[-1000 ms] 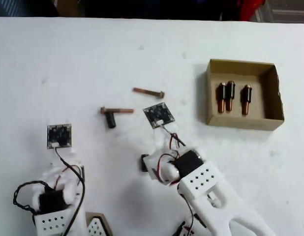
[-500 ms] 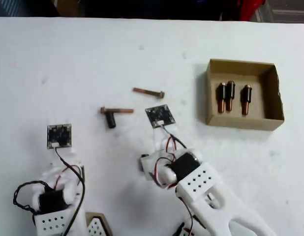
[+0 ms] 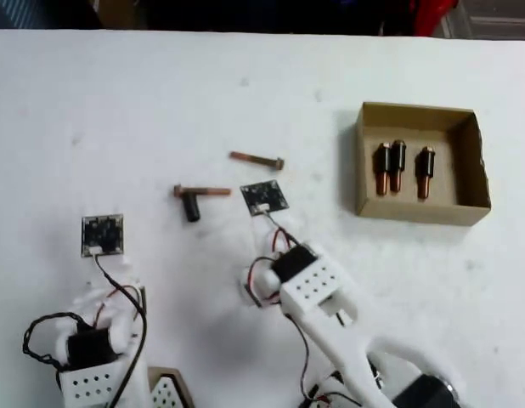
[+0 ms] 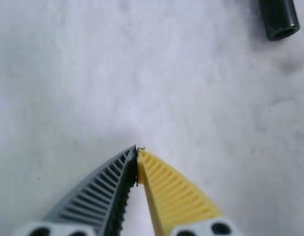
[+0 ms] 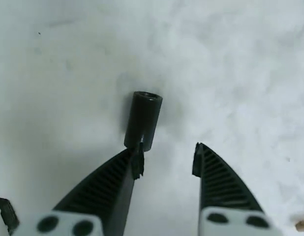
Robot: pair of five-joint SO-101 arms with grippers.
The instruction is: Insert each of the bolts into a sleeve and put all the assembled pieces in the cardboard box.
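Two copper bolts lie loose on the white table, one farther back and one touching a black sleeve. My right gripper is open just above the table. A second black sleeve lies just past the tip of one of its fingers, outside the gap. My left gripper is shut on nothing, low over bare table, with a black sleeve farther ahead of it. The cardboard box at the right holds three assembled pieces.
The right arm's white body stretches from the front edge to mid-table. The left arm sits at the front left with looped black cables. Bare table lies between the bolts and the box.
The right arm has swung left and turned its wrist, so its camera board now sits nearer the bolts and its body covers the sleeve that showed beside it. The left arm has not moved.
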